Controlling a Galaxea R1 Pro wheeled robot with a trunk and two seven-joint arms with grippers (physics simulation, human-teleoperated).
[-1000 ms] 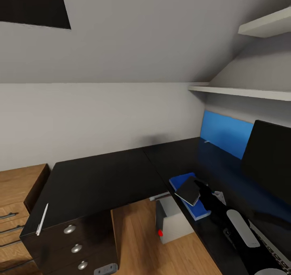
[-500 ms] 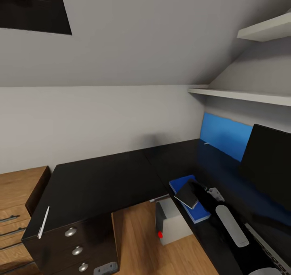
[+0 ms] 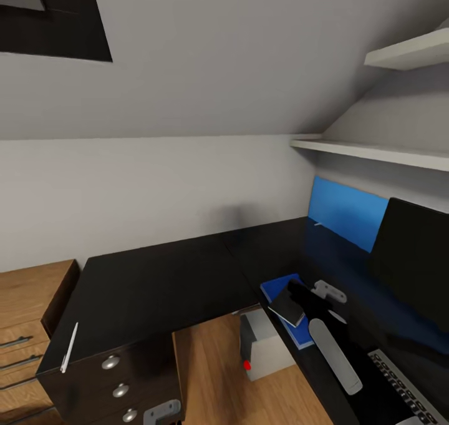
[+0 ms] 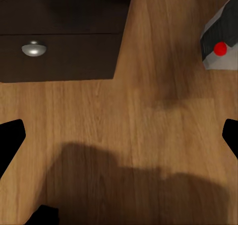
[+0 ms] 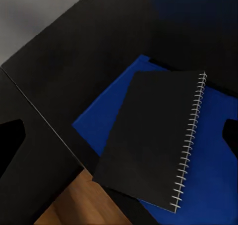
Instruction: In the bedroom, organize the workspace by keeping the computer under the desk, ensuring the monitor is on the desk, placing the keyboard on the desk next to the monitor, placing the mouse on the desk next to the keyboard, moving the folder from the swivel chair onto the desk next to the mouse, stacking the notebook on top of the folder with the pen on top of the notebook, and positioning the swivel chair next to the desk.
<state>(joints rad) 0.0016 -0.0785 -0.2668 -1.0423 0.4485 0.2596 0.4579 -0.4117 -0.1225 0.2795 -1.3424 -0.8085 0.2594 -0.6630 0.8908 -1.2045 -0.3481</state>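
The dark spiral-bound notebook (image 5: 148, 136) lies flat on the blue folder (image 5: 218, 136), near the front edge of the black desk (image 3: 156, 281). My right gripper (image 5: 119, 133) hovers open just above the notebook (image 3: 288, 306), reaching in from the lower right with its fingers (image 3: 299, 289) over the folder (image 3: 274, 286). The white pen (image 3: 68, 347) rests at the desk's far left corner, above the drawer unit (image 3: 118, 381). The grey computer (image 3: 265, 347) stands under the desk. To the right are the monitor (image 3: 415, 259) and the keyboard (image 3: 405, 394). My left gripper (image 4: 119, 136) hangs open over the wood floor.
A light-wood chest of drawers (image 3: 25, 312) adjoins the desk's left end. A blue wall panel (image 3: 346, 211) and two white shelves (image 3: 374, 152) sit behind the monitor. The left wrist view takes in a drawer knob (image 4: 33, 49) and the computer's red dot (image 4: 220, 48).
The notebook, held tilted in my right gripper before, now lies flat on the folder and the gripper is open above it. The right arm swung lower and leftward; the view shifted slightly.
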